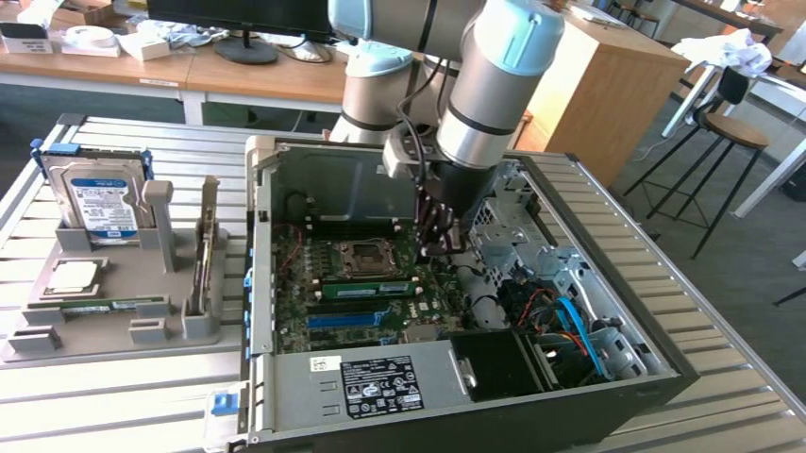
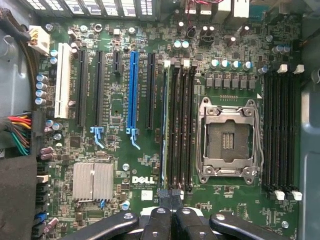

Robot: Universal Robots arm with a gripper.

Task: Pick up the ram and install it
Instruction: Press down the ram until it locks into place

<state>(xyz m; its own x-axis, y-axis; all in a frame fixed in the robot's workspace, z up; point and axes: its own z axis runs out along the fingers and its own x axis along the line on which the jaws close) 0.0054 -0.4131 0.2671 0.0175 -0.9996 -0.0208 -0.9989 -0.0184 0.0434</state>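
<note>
On the motherboard (image 2: 120, 107), the ram (image 1: 368, 286) just beside the closed tool (image 2: 171, 196).

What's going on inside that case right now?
The arm's gripper is shut, holding nothing, down in the open case over the motherboard. Its tips sit at the end of the memory slots beside the CPU socket. A ram stands edge-on in one slot, apparently seated. What looks like another stick lies on the tray outside.
</note>
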